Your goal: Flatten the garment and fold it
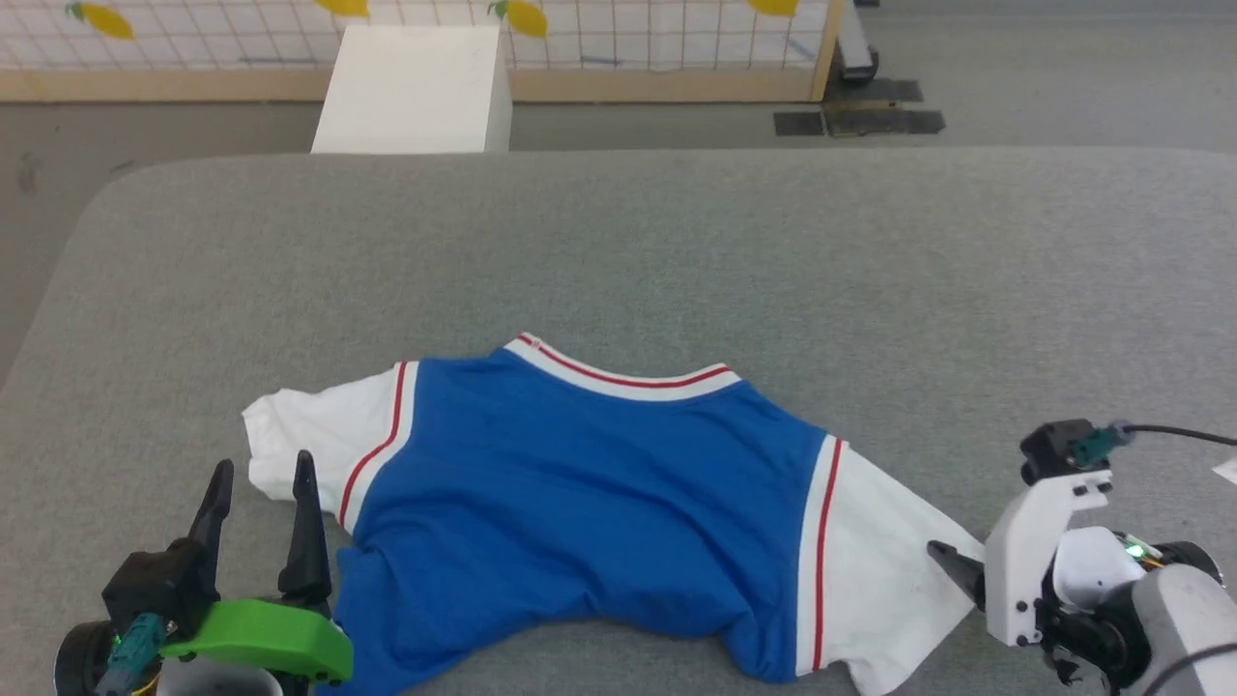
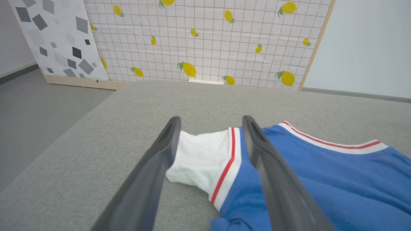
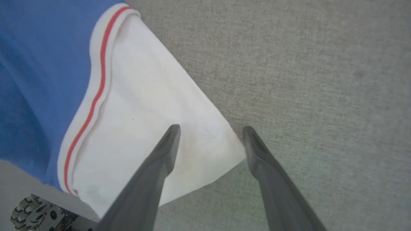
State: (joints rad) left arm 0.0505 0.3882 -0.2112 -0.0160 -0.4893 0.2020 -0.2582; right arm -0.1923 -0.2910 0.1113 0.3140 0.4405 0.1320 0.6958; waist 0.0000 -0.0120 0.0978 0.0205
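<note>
Head view: high, forward and down over the table (image 1: 618, 242). Left wrist view: low, level, near the 9 o'clock sleeve of the jersey (image 2: 321, 179). Right wrist view: close above its 4 o'clock sleeve. All share the jersey.

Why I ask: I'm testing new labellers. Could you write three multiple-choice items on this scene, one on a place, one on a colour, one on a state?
1. Where on the table does the shirt lie?
A. at the far edge
B. near the robot's edge
C. hanging off the left side

2. What colour are the sleeves?
A. white
B. yellow
C. black

3. How is the left pincer?
A. shut on a sleeve
B. shut on the collar
C. open, holding nothing

Answers: 1 B, the head view shows the shirt low in the picture, by the near edge; 2 A, both sleeves are white beside red-striped trim; 3 C, its fingers stand apart with nothing clamped between them.
</note>
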